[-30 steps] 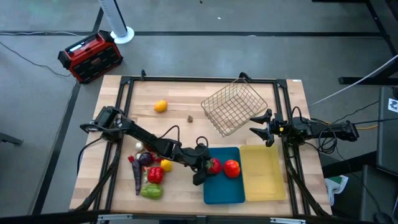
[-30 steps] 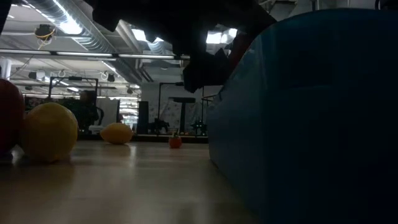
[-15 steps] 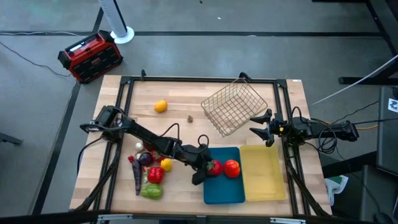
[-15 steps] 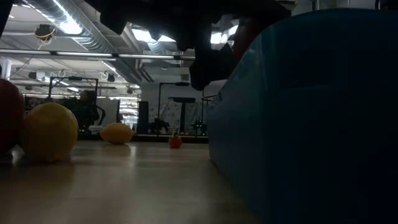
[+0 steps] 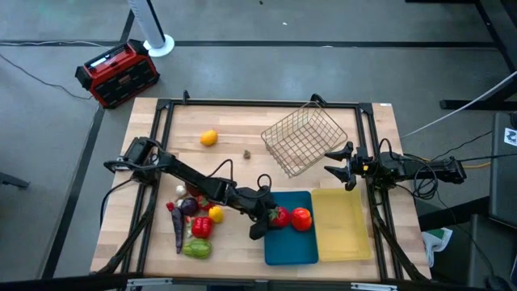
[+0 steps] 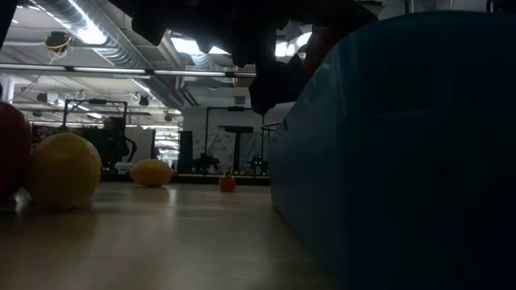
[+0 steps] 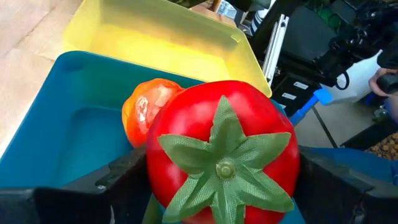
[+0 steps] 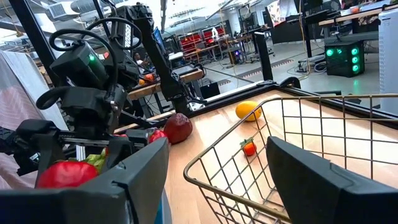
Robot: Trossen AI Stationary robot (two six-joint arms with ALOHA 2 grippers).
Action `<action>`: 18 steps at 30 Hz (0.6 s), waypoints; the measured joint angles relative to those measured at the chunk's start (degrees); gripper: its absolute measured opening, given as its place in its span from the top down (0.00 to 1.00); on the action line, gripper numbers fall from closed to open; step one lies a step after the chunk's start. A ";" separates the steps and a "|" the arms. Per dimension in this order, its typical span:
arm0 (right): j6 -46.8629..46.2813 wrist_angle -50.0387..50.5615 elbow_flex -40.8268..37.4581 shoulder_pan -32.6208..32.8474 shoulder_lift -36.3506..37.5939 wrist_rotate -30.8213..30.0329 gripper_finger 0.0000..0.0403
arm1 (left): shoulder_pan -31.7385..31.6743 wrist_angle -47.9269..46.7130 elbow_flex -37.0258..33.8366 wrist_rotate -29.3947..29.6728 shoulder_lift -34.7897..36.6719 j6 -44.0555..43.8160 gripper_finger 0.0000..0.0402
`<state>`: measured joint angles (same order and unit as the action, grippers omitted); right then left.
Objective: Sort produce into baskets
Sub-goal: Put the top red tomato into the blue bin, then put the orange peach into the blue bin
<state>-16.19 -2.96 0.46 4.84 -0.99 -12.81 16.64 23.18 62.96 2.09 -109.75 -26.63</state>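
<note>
Left gripper (image 5: 273, 217) jaws clamped on a red tomato (image 7: 222, 149) over the blue tray (image 5: 287, 245).

The jaws stand wide, one finger on either side of the tomato with its green stem star facing the wrist camera, held just inside the tray's left edge; a second, orange-red tomato (image 5: 301, 218) lies in the tray just beside it. The pale yellow tray (image 5: 342, 227) touches the blue one on its right. The right gripper (image 5: 337, 164) hangs with jaws spread and nothing between them, at the rim of the brass-coloured wire basket (image 5: 304, 139), which lies tilted on the tabletop (image 5: 242, 121). A cluster of produce (image 5: 192, 225) sits left of the blue tray, and an orange fruit (image 5: 208, 138) lies well apart near the far edge.
</note>
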 joint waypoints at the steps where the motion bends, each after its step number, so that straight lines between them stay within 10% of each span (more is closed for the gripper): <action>1: 0.01 0.00 0.00 0.00 0.01 0.01 0.33 | 0.00 -0.01 0.00 0.00 0.00 0.28 0.20; 18: 0.00 0.01 -0.01 0.01 0.02 0.04 0.33 | -6.18 -6.28 0.00 -0.83 4.89 5.19 0.02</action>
<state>-16.19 -2.95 0.45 4.86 -0.97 -12.78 10.46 16.90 62.96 1.26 -104.87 -21.44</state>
